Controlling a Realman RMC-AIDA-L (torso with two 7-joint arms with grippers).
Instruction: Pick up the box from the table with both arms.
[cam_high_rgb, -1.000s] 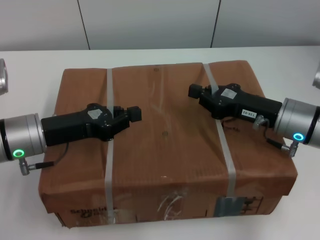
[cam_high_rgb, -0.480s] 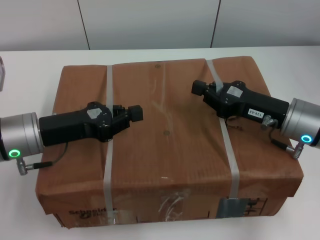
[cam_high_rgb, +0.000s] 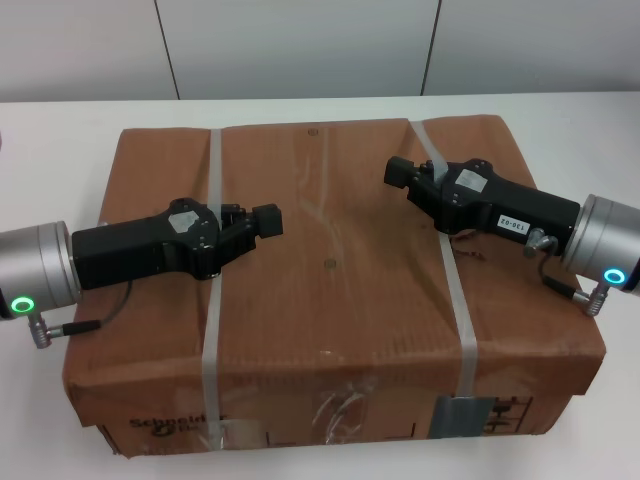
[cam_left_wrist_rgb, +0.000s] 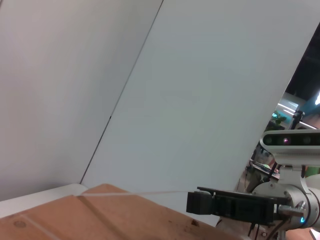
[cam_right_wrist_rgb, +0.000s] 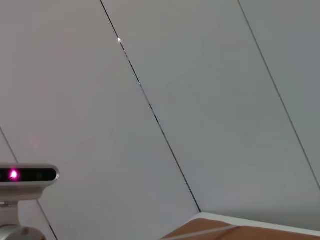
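Box (cam_high_rgb: 330, 290) directly beneath both pincers, long axis spanning from left pincer (cam_high_rgb: 266, 220) to right pincer (cam_high_rgb: 398, 172), just above white surface (cam_high_rgb: 60, 140). Both equally near, tips inward. Jaw opening: both nearly shut; straps gripped.

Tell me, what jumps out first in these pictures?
A big brown cardboard box fills most of the white table, bound by two whitish straps. Two black grippers lie over its top, the left gripper from the left side and the right gripper from the right.
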